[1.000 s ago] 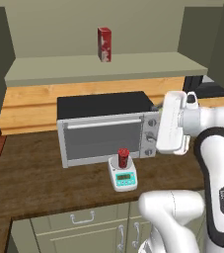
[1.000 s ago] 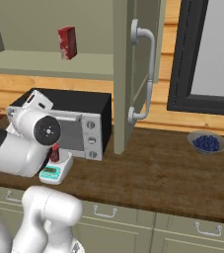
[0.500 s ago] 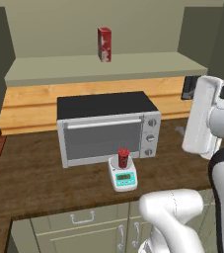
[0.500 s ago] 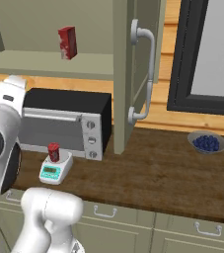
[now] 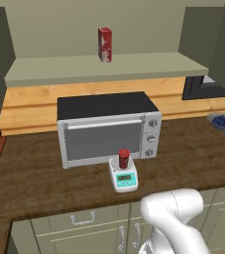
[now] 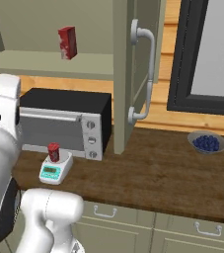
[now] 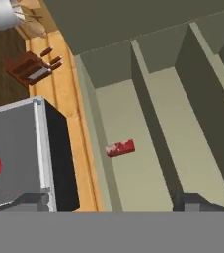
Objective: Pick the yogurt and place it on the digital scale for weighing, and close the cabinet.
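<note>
Yogurt point(image 5: 124, 158) stands upright on the round plate of the digital scale point(image 5: 123, 176), which sits on the worktop just in front of the toaster oven point(image 5: 109, 128) and short of the worktop's front edge; judged from this, the weighing step is done and the closing of the cabinet point(image 6: 133, 74) is what remains. My gripper point(image 7: 111, 201) holds nothing: its two dark tips rise far apart at the bottom of the hand view, with bare cabinet interior between them. The cabinet's right door stands swung out over the worktop, edge-on in the right base view, its bar handle point(image 6: 144, 74) facing the window side. The likeliest fault from here, as I judge it, is a push that lands on the door's thin edge or glances off the handle, so that the door swings only partway. A wide sweep of my arm could also brush the yogurt off the scale, or catch the bowl of blueberries point(image 6: 207, 143) near the worktop's right end. The red-and-white carton point(image 5: 104, 44) stands well back on the cabinet shelf, so a closing door should pass it. The left door is cut off at the left edge of the left base view, a dark slab whose angle I cannot read. The scale's display is too small to make out, and the hand view is rolled, so directions in it are unreliable.
</note>
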Tool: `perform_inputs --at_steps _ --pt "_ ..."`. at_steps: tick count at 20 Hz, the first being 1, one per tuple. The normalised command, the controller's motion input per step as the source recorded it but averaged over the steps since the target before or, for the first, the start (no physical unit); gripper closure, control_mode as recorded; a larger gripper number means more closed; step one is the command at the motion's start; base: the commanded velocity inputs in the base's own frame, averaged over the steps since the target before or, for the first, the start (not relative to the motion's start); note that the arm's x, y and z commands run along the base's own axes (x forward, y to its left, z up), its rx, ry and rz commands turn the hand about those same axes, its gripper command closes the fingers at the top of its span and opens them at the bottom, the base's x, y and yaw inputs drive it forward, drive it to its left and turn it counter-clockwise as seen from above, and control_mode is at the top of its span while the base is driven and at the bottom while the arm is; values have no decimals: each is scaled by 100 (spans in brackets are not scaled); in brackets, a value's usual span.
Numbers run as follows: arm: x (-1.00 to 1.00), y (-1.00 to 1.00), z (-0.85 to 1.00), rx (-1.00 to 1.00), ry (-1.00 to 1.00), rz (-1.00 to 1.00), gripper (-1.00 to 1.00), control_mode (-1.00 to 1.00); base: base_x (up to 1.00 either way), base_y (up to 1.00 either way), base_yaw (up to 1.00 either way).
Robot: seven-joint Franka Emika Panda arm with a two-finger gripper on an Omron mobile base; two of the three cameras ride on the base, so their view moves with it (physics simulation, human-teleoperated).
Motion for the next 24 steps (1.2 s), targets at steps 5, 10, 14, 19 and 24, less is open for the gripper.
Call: perform_inputs --at_steps 5,10,14,19,24 --pt "-38 -68 -58 0 -42 0 -100 -100 0 0 0" --pt "-31 -38 -86 0 -49 0 -100 -100 0 0 0" --pt "-39 -34 -86 0 -52 0 -100 -100 0 0 0" --pt "74 -18 -82 0 -36 3 -100 -100 0 0 0" --pt "95 -52 -53 6 -16 10 -100 -100 0 0 0"
